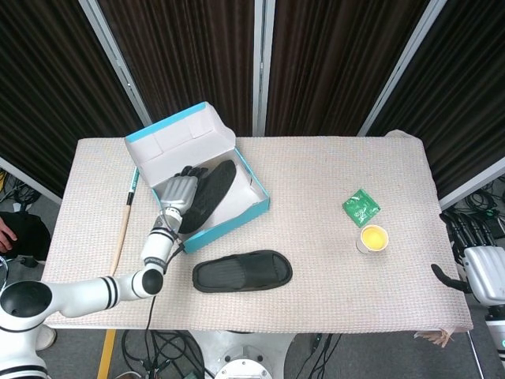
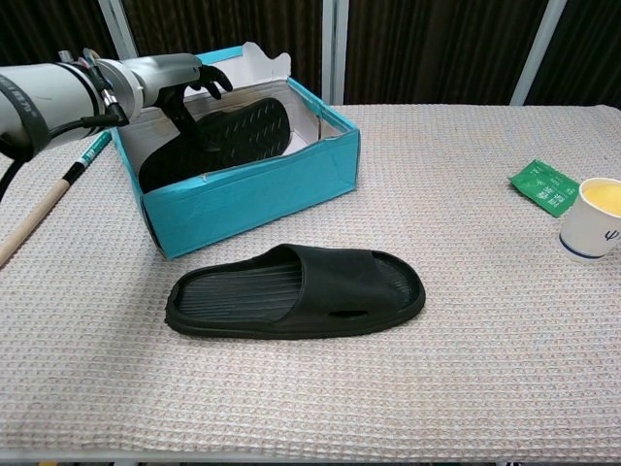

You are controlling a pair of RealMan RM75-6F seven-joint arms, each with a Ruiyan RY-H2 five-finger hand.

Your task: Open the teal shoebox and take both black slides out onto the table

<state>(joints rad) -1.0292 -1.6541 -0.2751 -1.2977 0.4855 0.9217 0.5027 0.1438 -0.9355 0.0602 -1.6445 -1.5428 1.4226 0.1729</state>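
The teal shoebox (image 1: 254, 192) (image 2: 254, 200) stands open at the table's back left, its lid leaning back. One black slide (image 1: 215, 186) (image 2: 238, 131) lies tilted inside it. The other black slide (image 1: 242, 271) (image 2: 296, 291) lies flat on the table in front of the box. My left hand (image 1: 178, 192) (image 2: 187, 82) hangs over the left end of the box, fingers apart, with dark fingers (image 2: 182, 112) reaching down to the boxed slide's heel end. It does not plainly grip it. My right hand (image 1: 479, 267) is off the table's right edge, fingers spread, holding nothing.
A wooden stick (image 1: 125, 223) (image 2: 46, 211) with a teal end lies left of the box. A green packet (image 1: 360, 207) (image 2: 543, 185) and a paper cup (image 1: 373, 238) (image 2: 599, 220) of yellow liquid sit at the right.
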